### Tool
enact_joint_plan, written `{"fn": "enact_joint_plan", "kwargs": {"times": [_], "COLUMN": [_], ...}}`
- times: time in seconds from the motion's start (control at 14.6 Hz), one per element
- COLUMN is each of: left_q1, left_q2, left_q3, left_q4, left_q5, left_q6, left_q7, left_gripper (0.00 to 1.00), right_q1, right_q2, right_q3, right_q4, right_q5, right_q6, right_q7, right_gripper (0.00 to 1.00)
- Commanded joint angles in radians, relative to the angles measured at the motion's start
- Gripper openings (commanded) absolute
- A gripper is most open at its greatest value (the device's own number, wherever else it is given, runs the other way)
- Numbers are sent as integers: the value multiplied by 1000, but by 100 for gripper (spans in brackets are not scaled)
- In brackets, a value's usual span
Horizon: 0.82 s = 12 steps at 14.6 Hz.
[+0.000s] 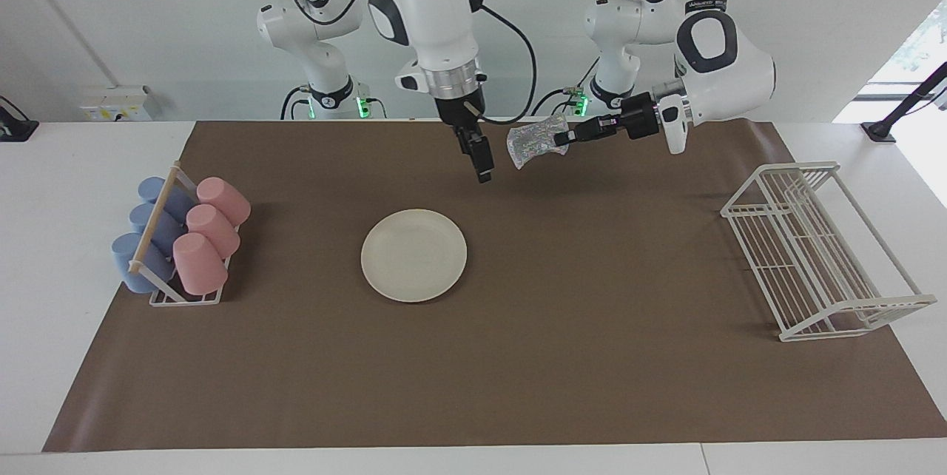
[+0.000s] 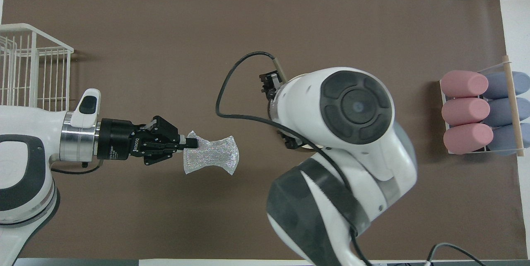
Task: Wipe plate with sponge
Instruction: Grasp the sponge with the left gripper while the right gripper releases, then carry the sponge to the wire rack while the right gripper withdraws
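The cream-white plate lies flat in the middle of the brown mat. In the overhead view the right arm covers it. My left gripper points sideways and is shut on one end of the silvery sparkly sponge, holding it in the air over the mat. The sponge also shows in the overhead view, gripped by the left gripper. My right gripper points down, open and empty. It hangs over the mat beside the sponge's free end and is apart from it.
A rack of pink and blue cups stands at the right arm's end of the mat. A white wire dish rack stands at the left arm's end.
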Motion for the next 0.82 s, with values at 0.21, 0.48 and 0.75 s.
{"fn": "enact_joint_plan", "kwargs": {"times": [0.21,0.48,0.75], "left_q1": [7,9,65], "left_q2": [5,42,85], "left_q3": [2,2,3], "left_q4": [19,76,154], "left_q5": [98,260,502], "left_q6": [32,77,43], "left_q7": [-52,-180,-272], "left_gripper": [0,0,0], "right_q1": [-235,-366,-473], "right_q2": [-75,-101,-116], "right_q3": [8,5,0], "right_q4": [-14,-12,-8], "right_q5": [-14,-14,-19], "right_q6": [-185,-286,-359], "right_q7": [-619,-973,-1295], "right_gripper": [100,100,100]}}
